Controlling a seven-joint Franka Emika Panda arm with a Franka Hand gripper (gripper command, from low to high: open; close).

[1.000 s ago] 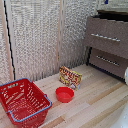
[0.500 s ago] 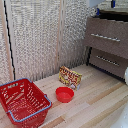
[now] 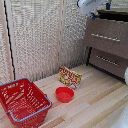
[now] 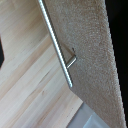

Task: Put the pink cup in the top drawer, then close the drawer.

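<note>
Dark brown wood with silver bar handles makes up the storage unit (image 3: 106, 46), the red bowl (image 3: 64, 94) and red wire basket (image 3: 22, 102) look empty, and the gripper is open.

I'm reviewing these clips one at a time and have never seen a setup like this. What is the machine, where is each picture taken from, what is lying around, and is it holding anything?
The white shape at the top of the wide picture is part of a robot arm; only a small piece shows, with a blue-tipped finger just below it, above the brown chest of drawers. That wide picture comes from a camera standing off the arm. The other comes from a camera on the robot's wrist and shows, very close, one drawer front with its silver bar handle and pale wooden floor beside it.

On the wooden floor in the wide picture lie a red wire basket, a low red bowl, and a patterned packet propped behind the bowl. No pink cup appears in either picture. The gripper is open and holds nothing here.
</note>
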